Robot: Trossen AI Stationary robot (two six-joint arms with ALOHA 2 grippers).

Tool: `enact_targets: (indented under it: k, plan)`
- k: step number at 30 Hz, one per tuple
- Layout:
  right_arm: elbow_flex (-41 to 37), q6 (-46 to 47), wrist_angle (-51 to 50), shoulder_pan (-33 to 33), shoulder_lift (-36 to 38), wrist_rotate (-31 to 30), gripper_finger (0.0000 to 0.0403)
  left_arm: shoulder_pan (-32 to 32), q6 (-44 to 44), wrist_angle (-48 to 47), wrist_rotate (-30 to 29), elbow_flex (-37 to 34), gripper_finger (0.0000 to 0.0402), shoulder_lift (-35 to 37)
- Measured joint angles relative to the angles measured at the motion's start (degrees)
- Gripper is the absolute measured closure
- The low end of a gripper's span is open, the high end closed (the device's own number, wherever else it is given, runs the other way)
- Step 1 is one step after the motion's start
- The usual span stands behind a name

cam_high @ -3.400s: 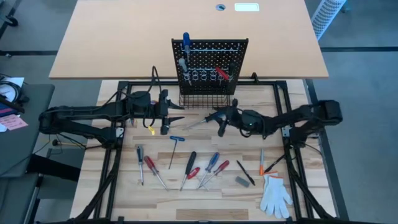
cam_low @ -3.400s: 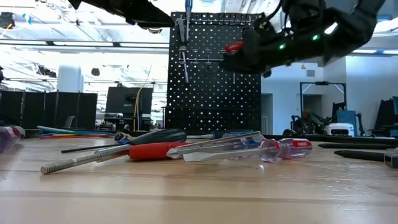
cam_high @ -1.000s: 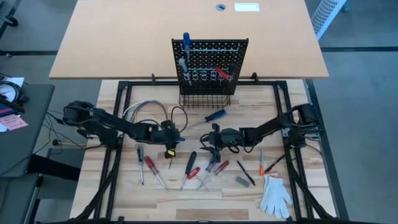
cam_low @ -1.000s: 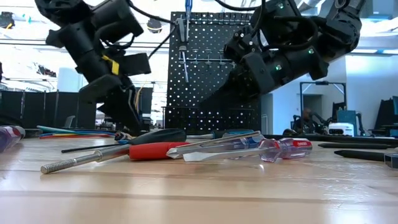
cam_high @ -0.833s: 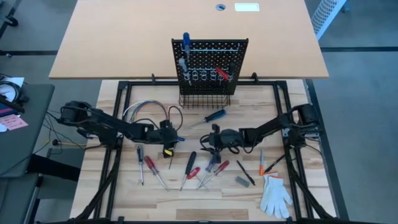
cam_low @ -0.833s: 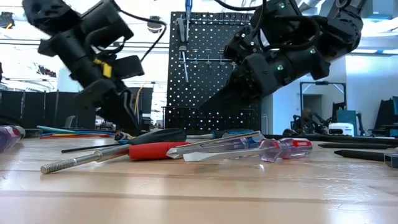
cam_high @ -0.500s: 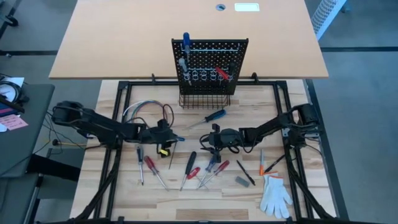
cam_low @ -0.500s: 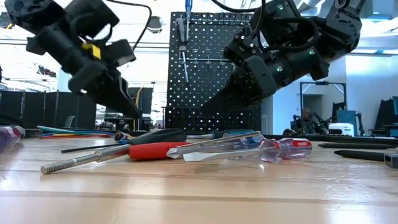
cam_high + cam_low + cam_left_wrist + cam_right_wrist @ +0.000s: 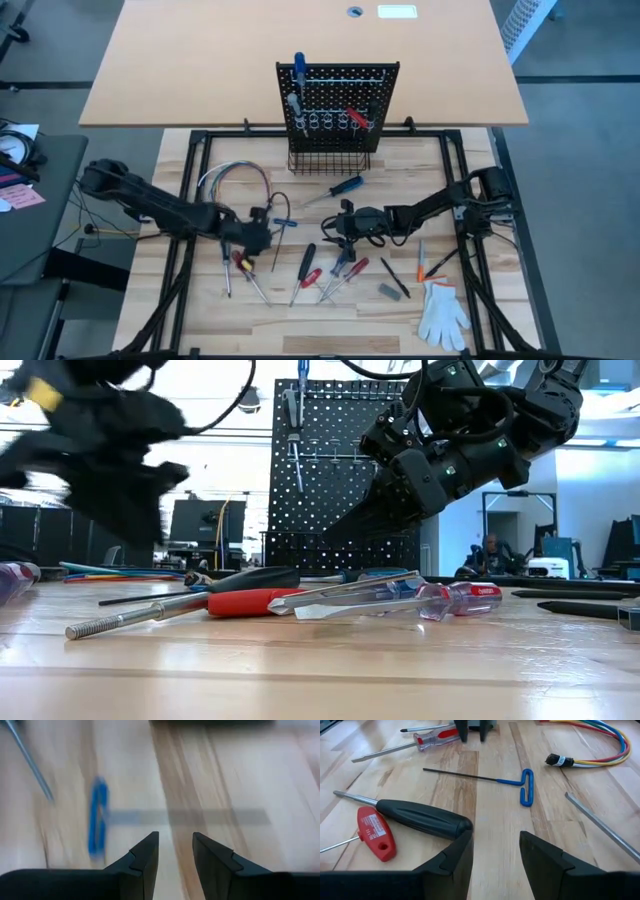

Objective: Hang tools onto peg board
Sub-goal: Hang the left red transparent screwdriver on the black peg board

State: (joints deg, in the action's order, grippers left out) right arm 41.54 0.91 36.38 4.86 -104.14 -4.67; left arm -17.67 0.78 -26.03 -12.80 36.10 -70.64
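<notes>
The black peg board (image 9: 338,95) stands upright at the table's far middle, with a blue, a grey and a red tool in its rings and a wire basket (image 9: 328,160) at its base. Several screwdrivers lie on the table's near middle, among them a black-handled one (image 9: 420,820) and a red-handled one (image 9: 375,834). A blue T-handle hex key (image 9: 526,787) lies between the grippers. My left gripper (image 9: 268,228) is open and empty above the wood, with the hex key's blue handle (image 9: 97,817) just ahead of it. My right gripper (image 9: 338,222) is open and empty above the table beside the black-handled screwdriver.
A loop of coloured wires (image 9: 235,178) lies at the left behind my left gripper. A blue-handled screwdriver (image 9: 340,187) lies in front of the basket. A white glove (image 9: 442,312) and small tools lie at the near right. A tan tabletop (image 9: 200,60) stands behind the peg board.
My left gripper has swung toward the table's near edge and come down near the hex key, and it is blurred with motion now. The tools on the table have stayed where they were.
</notes>
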Motion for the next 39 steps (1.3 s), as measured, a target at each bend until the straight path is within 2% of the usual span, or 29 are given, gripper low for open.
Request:
enact_targets:
  k: [2,4,6,9,15,21,25,29,32,36,39]
  plan:
    - [0.0,0.2,-0.1,0.0,0.0,0.0,0.0237,-2.6,6.0,-10.2,1.0,3.0,0.0289,-0.1]
    - [0.0,0.2,-0.2,0.0,0.0,0.0,0.0237,-4.7,9.4,-16.0,4.7,4.6,0.0289,0.0]
    - [0.0,0.2,-0.2,0.0,0.0,0.0,0.0237,-6.7,9.9,-17.8,9.1,4.7,0.0289,-0.1]
    - [0.0,0.2,-0.4,0.4,0.0,0.0,0.0237,-9.5,10.0,-18.1,11.3,3.4,0.0289,-0.2]
    - [0.0,0.2,-0.4,0.4,0.0,0.0,0.0237,-10.9,12.2,-17.1,7.8,1.2,0.0265,-1.7]
    - [0.0,0.2,-0.4,-0.1,0.0,0.1,0.0237,-10.2,9.8,-9.0,4.5,-1.4,0.0219,-2.6]
    - [0.0,0.2,-0.4,-0.1,0.0,0.1,0.0237,-8.9,9.9,-6.6,3.0,-3.2,0.0207,-2.6]
    - [0.0,0.2,-0.4,-0.1,0.0,0.2,0.0237,-7.7,12.2,-6.3,-0.1,-4.2,0.0214,-2.6]
    - [0.0,0.2,-0.4,-0.1,0.0,0.2,0.0237,-7.0,12.6,-5.5,1.3,-4.7,0.0236,-2.6]
    - [0.0,0.1,0.3,0.3,0.0,0.2,0.0237,-6.8,12.5,-5.8,2.6,-4.6,0.0290,-2.5]
    - [0.9,-2.8,0.4,0.6,0.0,0.2,0.0237,-6.8,12.5,-9.8,3.7,-1.7,0.0290,-2.6]
